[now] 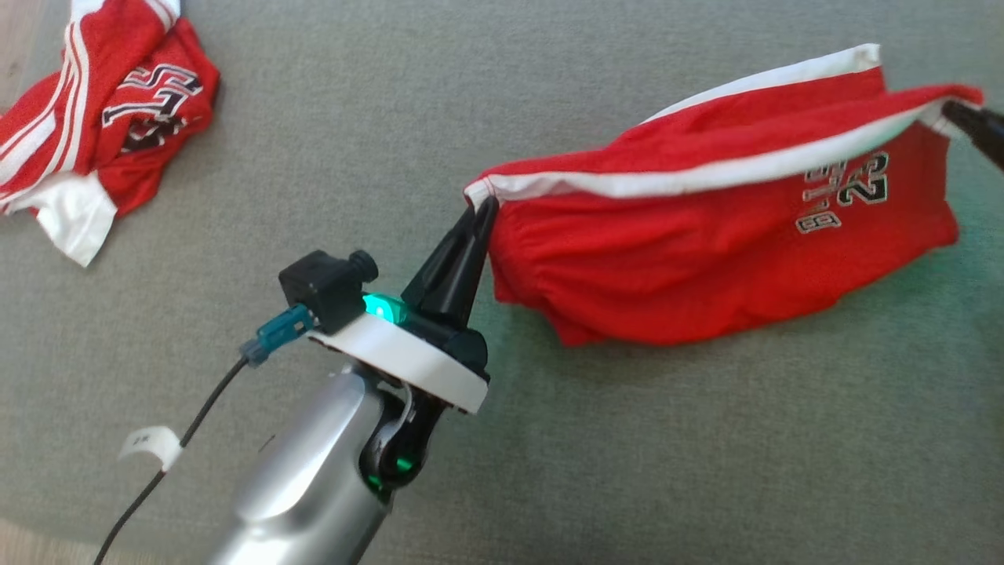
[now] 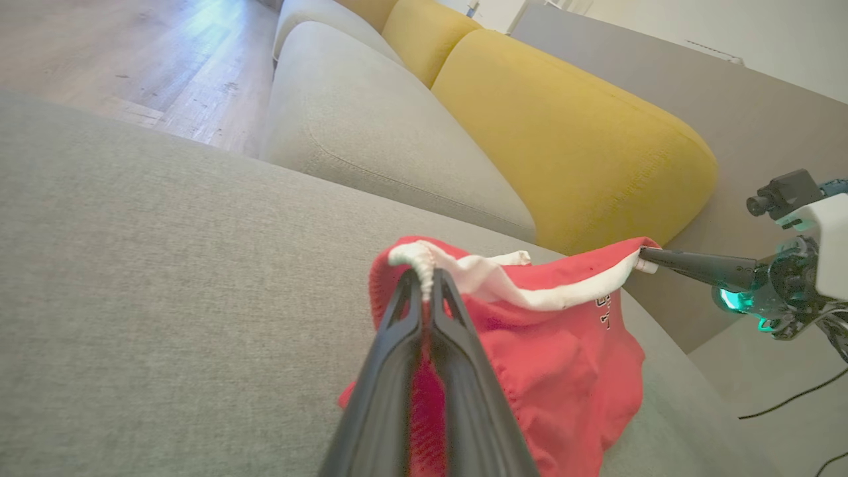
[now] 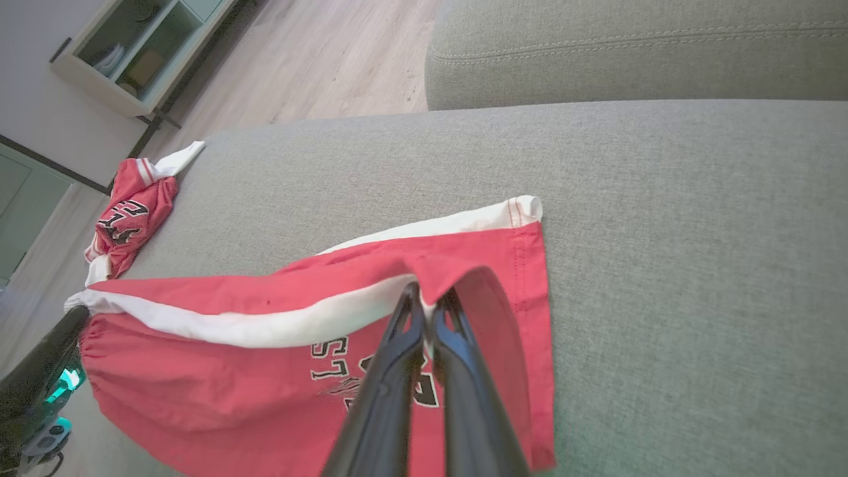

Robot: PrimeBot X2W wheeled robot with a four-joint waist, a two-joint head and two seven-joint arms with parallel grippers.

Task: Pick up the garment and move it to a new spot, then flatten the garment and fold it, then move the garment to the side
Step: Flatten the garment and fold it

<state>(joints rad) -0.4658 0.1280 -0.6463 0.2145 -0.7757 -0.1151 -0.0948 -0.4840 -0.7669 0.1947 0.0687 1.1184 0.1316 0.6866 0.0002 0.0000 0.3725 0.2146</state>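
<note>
Two red garments are showing on the grey sofa cushion (image 1: 376,110) in the head view. At the upper left of the frame, a crumpled jersey (image 1: 102,118) with white stripes and dark lettering is lying bunched near the cushion's edge, well apart from everything else. Just left of centre, the left gripper (image 1: 480,212) is reaching up from the bottom edge, its two dark fingers pressed together on a white-banded corner of the red shorts (image 1: 706,259). The shorts are stretching from there across the right half of the frame. They are sagging between the two grip points, with one white band running along the top and dark lettering near the right end. At the upper right edge, the right gripper (image 1: 961,118) is pinching the far end of that band, fingers clamped on the cloth. In the left wrist view, two yellow back cushions (image 2: 570,132) are standing across the upper centre, behind a neighbouring grey seat.
</note>
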